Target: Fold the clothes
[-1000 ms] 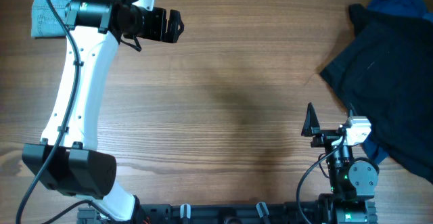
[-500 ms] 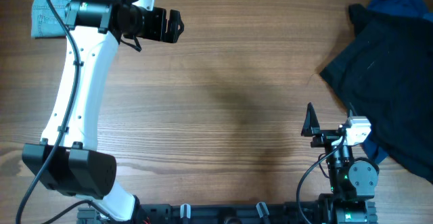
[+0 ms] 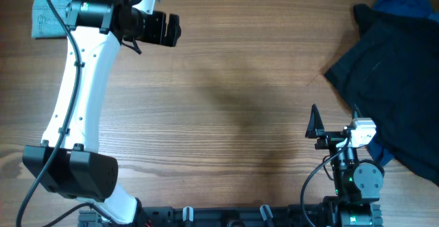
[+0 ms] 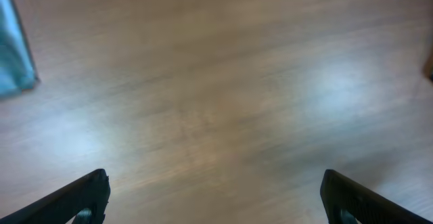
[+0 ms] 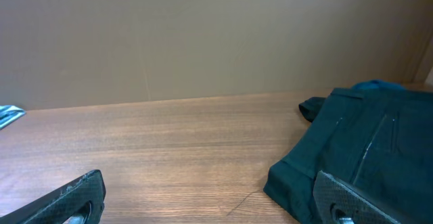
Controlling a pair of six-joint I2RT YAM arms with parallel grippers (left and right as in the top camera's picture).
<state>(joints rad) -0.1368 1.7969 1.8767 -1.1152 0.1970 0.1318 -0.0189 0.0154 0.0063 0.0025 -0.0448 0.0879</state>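
Your left gripper (image 3: 176, 30) has edged slightly left and toward the near side; nothing else has shifted. Nearest you, the right gripper (image 3: 316, 132) rests with its two fingers spread, empty, beside one black garment (image 3: 391, 83). Farther off, the left fingers are spread too, holding nothing. One denim garment (image 3: 42, 22) lies at the table's (image 3: 240, 103) far-left corner.

Probably a robotics lab bench, though little of the room shows. A white left arm (image 3: 75, 97) and a small black right arm (image 3: 351, 173), cables trailing, rise from a black rail (image 3: 206, 215) at the 6 o'clock edge of a wood-grain table (image 3: 240, 83). Behind it is a plain beige wall (image 5: 203, 34). The clothes (image 3: 41, 21) at 11 o'clock and a dark garment (image 3: 391, 69) at 2 o'clock are the only homely things.
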